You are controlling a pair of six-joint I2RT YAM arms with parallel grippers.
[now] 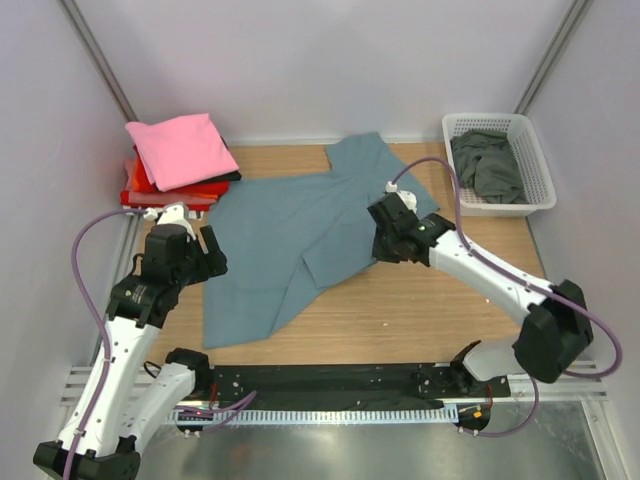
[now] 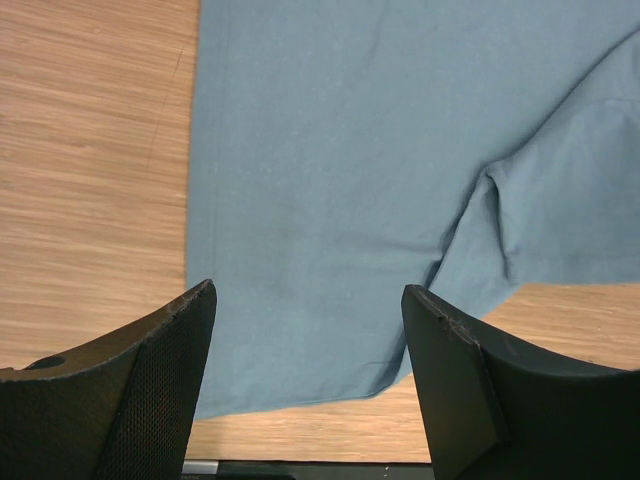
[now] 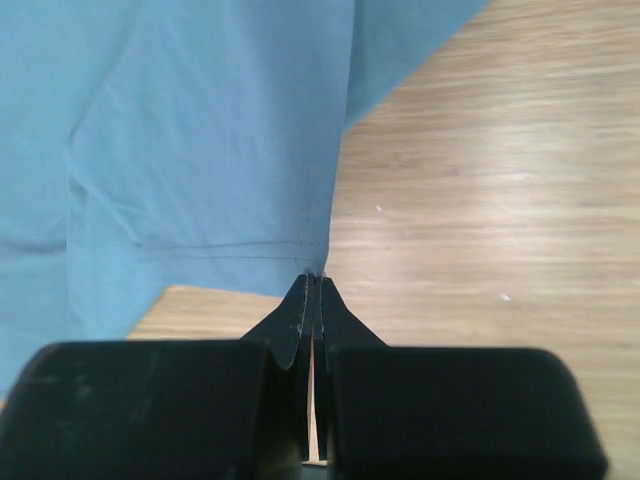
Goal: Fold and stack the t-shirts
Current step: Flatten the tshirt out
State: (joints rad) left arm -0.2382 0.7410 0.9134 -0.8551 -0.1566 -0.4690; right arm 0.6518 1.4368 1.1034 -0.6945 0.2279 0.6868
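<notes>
Slate-blue t-shirt [image 1: 290,240] hem in right jaws

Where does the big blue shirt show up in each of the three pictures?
Top external: blue shirt spread out mid-picture.
Left wrist: fills the upper right.
Right wrist: upper left, its edge pinched by the right gripper.
Shared landmark: wooden table bordering the shirt.

Slate-blue t-shirt [image 1: 300,250] lies spread mid-tabletop [image 1: 420,310], right side rumpled over. Pink t-shirt [image 1: 180,148] sits folded atop red t-shirt [image 1: 165,192], far left. Grey-green t-shirt [image 1: 490,160] is crumpled in basket [image 1: 545,195].
</notes>
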